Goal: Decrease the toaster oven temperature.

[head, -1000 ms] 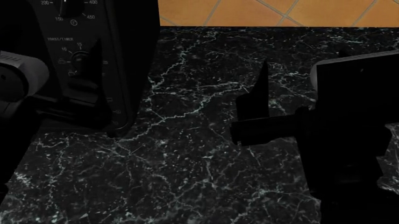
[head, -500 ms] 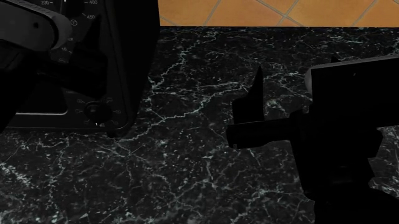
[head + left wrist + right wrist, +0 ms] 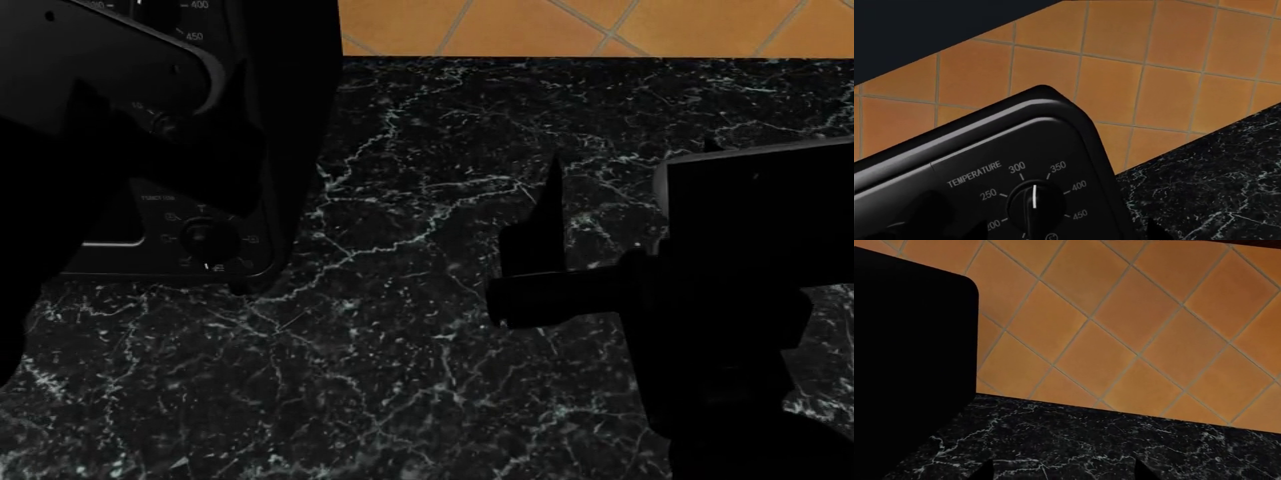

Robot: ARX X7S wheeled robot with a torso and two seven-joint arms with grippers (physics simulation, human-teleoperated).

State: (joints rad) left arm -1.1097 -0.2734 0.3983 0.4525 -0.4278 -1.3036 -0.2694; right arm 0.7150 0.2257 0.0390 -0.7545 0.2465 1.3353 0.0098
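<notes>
Toaster oven (image 3: 1007,165) sits at the counter's left end, back against the orange tile wall (image 3: 1134,75). Black body, ctrl panel faces the left wrist cam. Panel reads "TEMPERATURE" over the temp knob (image 3: 1033,206), w/ dial marks 250, 300, 350, 400, 450 and a partly cut "200". The knob's white pointer line sits between 300 and 350, closer to 300. A small icon under 450 is too cut off to read.

Head view: the same oven (image 3: 287,120) is at upper left, only "400" and "450" legible at the top edge. Lower on the panel is a 2nd knob (image 3: 198,236) ringed w/ small function icons and a tiny label above it, too small to read.

Left arm (image 3: 94,110) reaches across the oven's front, its grey link covering most of the panel's middle. Left gripper is open, the fingers wide apart; two dark tips show at the wrist pic's bottom edge, one on each side of the temp knob.

Right arm (image 3: 747,300) hangs over the black marble counter (image 3: 400,330), well apart from the oven. Right gripper (image 3: 1062,471): two dark fingertips (image 3: 985,471) show w/ a wide gap, so it's spread apart, holding nothing, aimed at the wall & counter
</notes>
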